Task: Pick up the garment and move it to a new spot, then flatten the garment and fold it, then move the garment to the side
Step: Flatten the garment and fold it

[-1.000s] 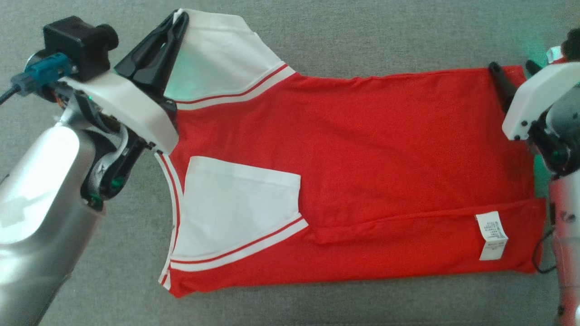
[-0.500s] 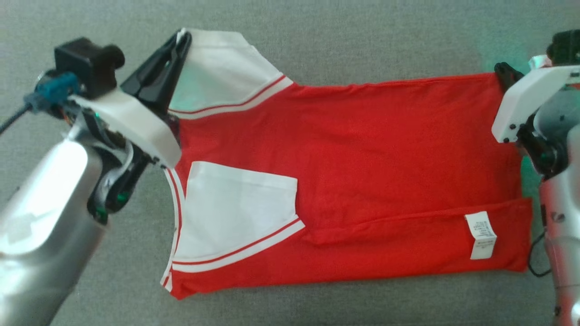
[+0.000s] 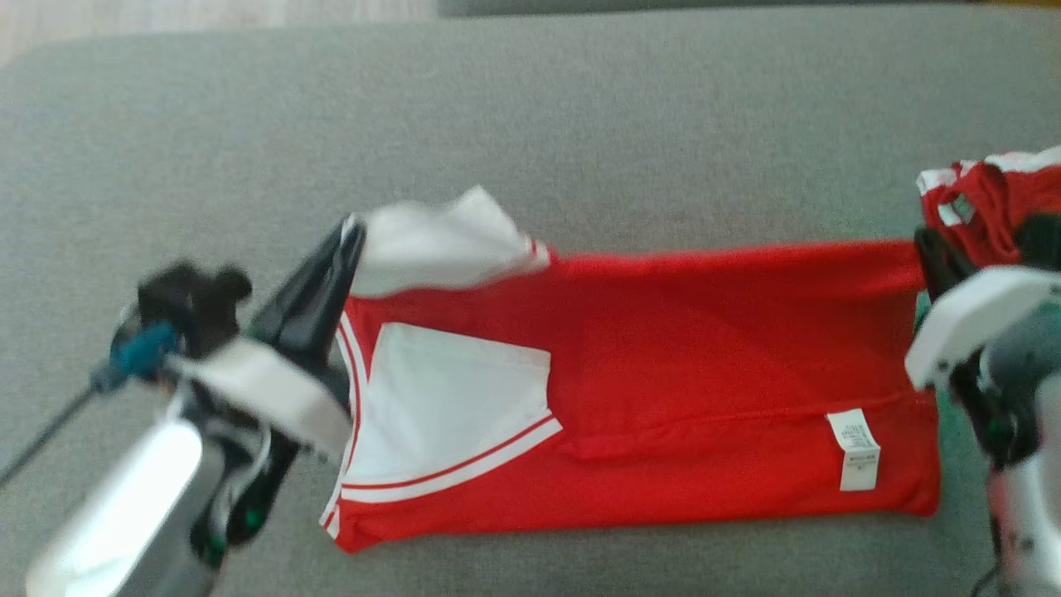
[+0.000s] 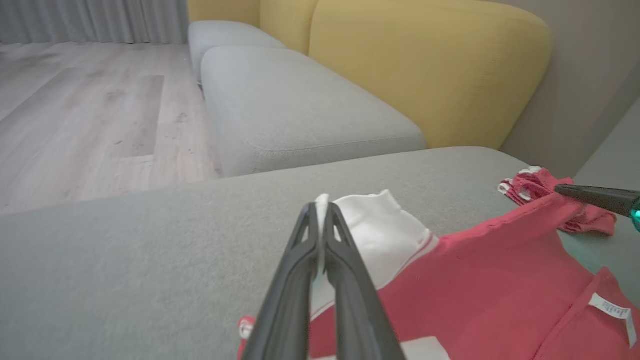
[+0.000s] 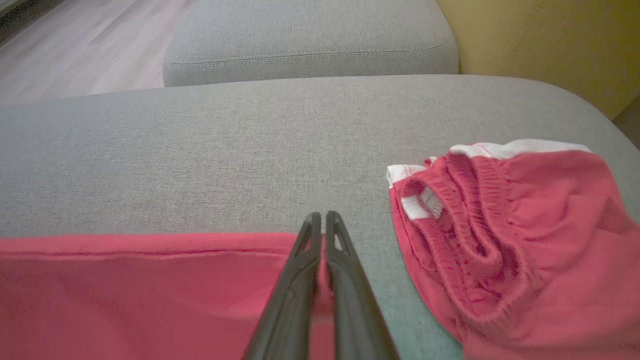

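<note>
Grey sofa cushion, red garment flat across its middle. Left gripper pressed together on raised white sleeve; right gripper pinching far hem corner near cushion's right edge. White care label, print unreadable.

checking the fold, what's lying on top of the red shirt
A white sleeve lies folded onto the shirt, and a red strip with a white label is turned in along the near edge. The cloth beneath both is covered.
</note>
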Controlling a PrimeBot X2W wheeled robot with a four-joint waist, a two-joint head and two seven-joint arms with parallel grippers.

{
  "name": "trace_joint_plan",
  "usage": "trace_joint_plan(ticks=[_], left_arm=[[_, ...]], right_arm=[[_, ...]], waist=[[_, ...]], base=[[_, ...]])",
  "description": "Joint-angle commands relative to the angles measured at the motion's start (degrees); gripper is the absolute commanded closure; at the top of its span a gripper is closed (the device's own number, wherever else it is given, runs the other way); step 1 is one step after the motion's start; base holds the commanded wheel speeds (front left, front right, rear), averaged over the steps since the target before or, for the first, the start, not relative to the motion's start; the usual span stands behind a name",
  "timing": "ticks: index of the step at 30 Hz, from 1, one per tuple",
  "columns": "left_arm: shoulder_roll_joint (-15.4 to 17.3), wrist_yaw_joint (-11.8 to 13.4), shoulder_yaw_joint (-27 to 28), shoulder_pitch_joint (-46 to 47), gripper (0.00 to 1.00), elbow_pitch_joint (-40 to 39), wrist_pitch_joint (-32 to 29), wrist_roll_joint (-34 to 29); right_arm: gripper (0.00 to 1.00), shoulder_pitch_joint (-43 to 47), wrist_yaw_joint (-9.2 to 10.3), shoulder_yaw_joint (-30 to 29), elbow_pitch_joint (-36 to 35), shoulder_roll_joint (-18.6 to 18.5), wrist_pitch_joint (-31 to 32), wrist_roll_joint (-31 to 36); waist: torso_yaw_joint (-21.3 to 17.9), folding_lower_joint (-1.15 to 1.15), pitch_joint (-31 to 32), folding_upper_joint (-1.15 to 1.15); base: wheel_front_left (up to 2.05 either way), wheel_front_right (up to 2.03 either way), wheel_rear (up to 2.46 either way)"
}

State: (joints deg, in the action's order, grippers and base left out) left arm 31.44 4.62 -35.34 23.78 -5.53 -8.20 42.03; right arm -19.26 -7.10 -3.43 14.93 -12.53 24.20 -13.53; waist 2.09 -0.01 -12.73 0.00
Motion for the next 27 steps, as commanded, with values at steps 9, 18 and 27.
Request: trace_joint_plan(ticks=[9, 18, 27], left_arm=[[0.26, 4.67, 0.86, -12.14, 1.0, -2.02, 7.21, 0.68], [-4.36, 4.89, -1.9, -17.27, 0.78, 5.48, 13.5, 0.04], [-7.0, 6.18, -2.13, -21.77, 0.0, 9.38, 19.22, -0.03]], right_arm=[[1.0, 12.22, -0.39, -3.56, -10.86, 4.96, -0.96, 1.37], [0.63, 18.66, -0.39, -5.99, -12.75, 8.18, -2.95, 2.91], [0.0, 22.92, -0.39, -9.6, -13.27, 9.44, -7.1, 4.18]], waist=[[1.4, 0.01, 4.56, 0.0], [1.15, 0.01, 5.36, 0.0], [0.98, 0.01, 6.55, 0.0]], base=[[0.0, 0.0, 0.0], [0.0, 0.0, 0.0], [0.0, 0.0, 0.0]])
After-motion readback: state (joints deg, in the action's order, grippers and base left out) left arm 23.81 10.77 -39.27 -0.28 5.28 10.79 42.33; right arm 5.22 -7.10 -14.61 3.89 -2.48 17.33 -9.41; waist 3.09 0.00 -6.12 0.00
